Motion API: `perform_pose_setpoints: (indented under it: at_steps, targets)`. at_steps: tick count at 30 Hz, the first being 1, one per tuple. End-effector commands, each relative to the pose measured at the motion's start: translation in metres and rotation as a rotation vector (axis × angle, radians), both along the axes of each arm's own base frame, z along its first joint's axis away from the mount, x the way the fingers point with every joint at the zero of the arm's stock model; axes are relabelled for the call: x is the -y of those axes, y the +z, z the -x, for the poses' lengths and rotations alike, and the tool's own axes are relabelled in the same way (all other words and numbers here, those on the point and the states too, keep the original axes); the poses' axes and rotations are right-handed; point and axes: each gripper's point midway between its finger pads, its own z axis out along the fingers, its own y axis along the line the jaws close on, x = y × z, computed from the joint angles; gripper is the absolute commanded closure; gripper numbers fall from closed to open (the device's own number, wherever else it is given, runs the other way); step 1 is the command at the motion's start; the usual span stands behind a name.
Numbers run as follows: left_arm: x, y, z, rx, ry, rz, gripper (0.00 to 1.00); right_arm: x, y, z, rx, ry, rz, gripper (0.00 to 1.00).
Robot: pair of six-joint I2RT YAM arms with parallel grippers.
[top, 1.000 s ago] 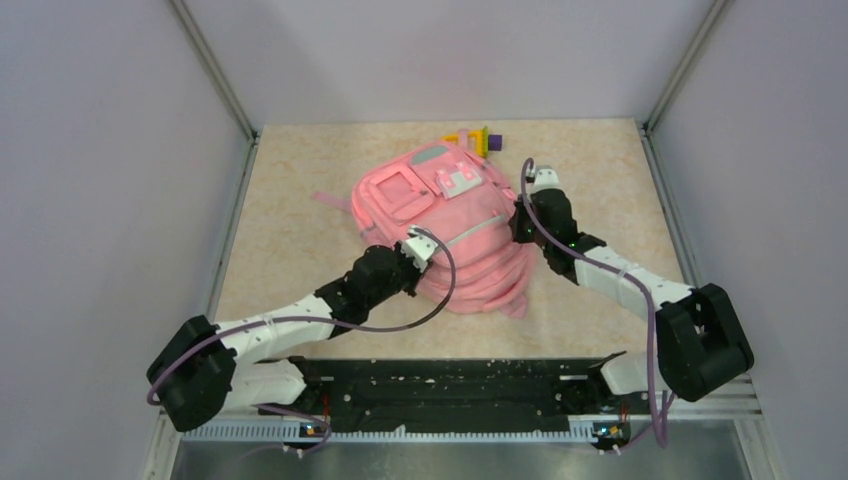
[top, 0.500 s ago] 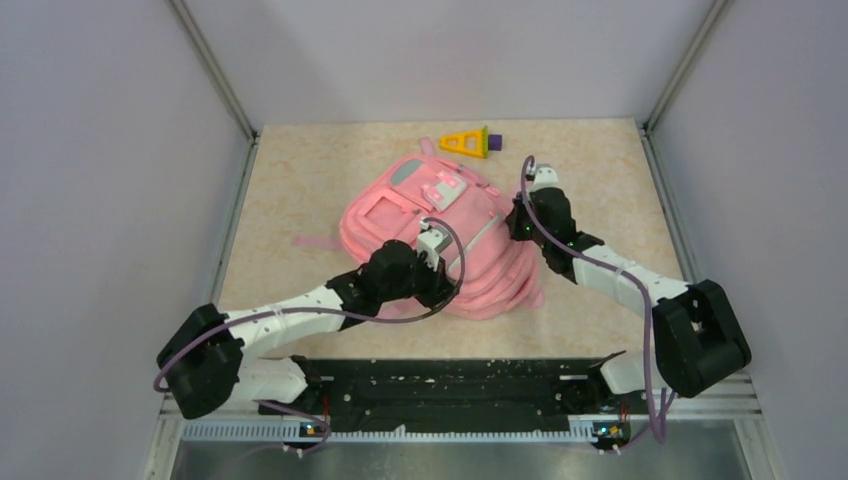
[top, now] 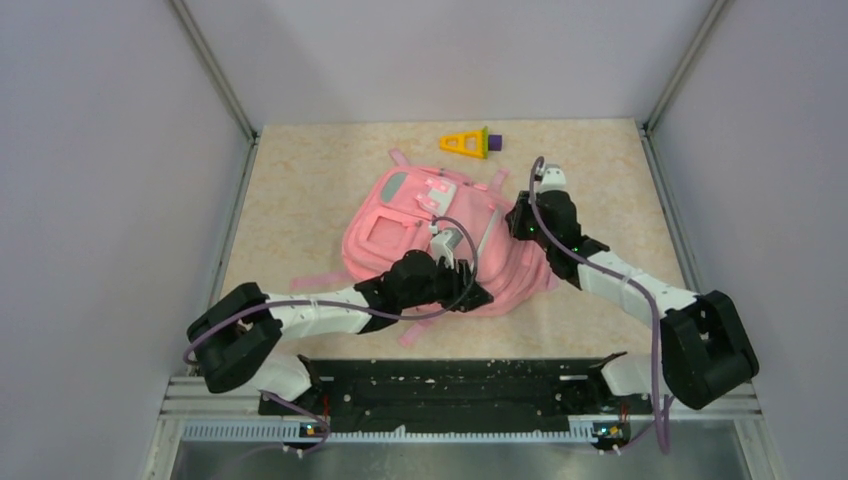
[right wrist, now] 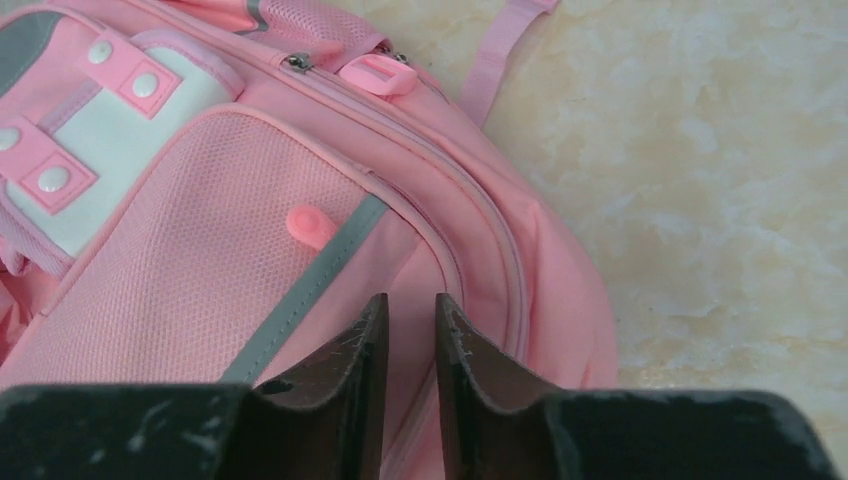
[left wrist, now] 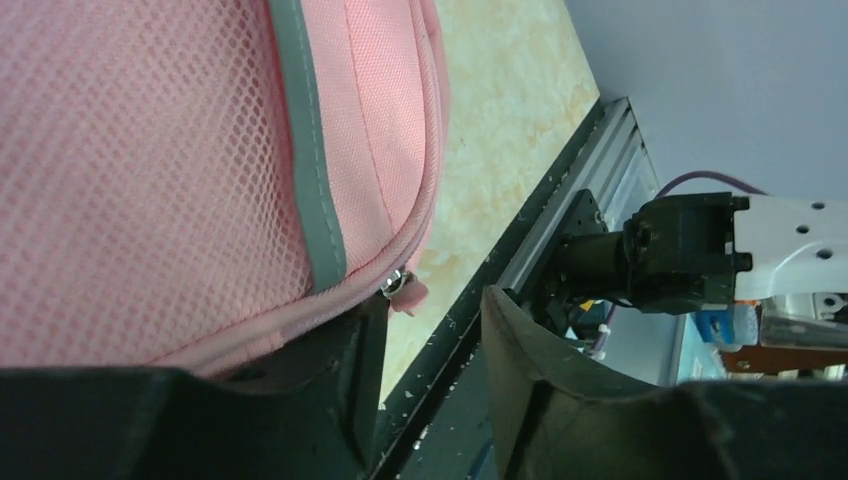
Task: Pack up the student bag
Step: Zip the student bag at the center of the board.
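Closest to the arms, the left gripper [left wrist: 432, 302] sits at the near bottom edge of the student bag [top: 392, 232]. Its two fingers are spread apart and there is nothing between them. One finger touches the bag's pink edge, just beside a small silver zip pull [left wrist: 398, 284].

The student bag lies flat in the middle of the table [top: 300, 190], front side up. It is the biggest thing here. Thin pink straps [top: 325, 277] stick out from its sides.

The right gripper [right wrist: 410, 302] is at the bag's right side, over the mesh pocket, next to a grey stripe [right wrist: 300, 290]. Its fingers are almost closed, with a thin gap. I cannot tell if they pinch the cloth.

Farther up the bag is a white patch [right wrist: 150, 115] with pink snaps. No words can be made out on it.

At the far edge lies a yellow and purple toy [top: 468, 143], apart from the bag.
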Motion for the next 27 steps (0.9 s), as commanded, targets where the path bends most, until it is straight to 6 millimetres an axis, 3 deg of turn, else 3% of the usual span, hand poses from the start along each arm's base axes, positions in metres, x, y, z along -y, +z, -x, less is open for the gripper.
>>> perform_pose_setpoints:
  at_steps: [1, 4, 8, 11, 16, 20, 27]
  targets:
    - [-0.018, 0.02, -0.011, 0.037, 0.105, -0.027, 0.5, 0.014, 0.033, 0.013, 0.053, -0.023, 0.016, 0.63]
    - [-0.046, 0.013, -0.011, 0.033, 0.181, -0.103, 0.4, 0.02, 0.046, 0.028, 0.061, -0.019, 0.012, 0.41]
    - [-0.082, 0.016, -0.014, 0.031, 0.311, -0.15, 0.34, 0.021, 0.046, 0.056, 0.031, 0.034, -0.023, 0.37]
    - [-0.099, 0.021, -0.019, 0.061, 0.372, -0.139, 0.3, 0.008, 0.044, 0.081, 0.009, 0.124, -0.074, 0.37]
    - [-0.103, 0.047, -0.033, 0.118, 0.415, -0.065, 0.29, -0.025, 0.041, 0.128, 0.002, 0.289, -0.122, 0.37]
    - [-0.102, 0.05, -0.044, 0.145, 0.435, -0.075, 0.27, -0.047, 0.044, 0.159, 0.032, 0.398, -0.158, 0.39]
    - [-0.106, 0.044, -0.059, 0.16, 0.496, -0.099, 0.27, -0.066, 0.034, 0.175, 0.03, 0.421, -0.149, 0.5]
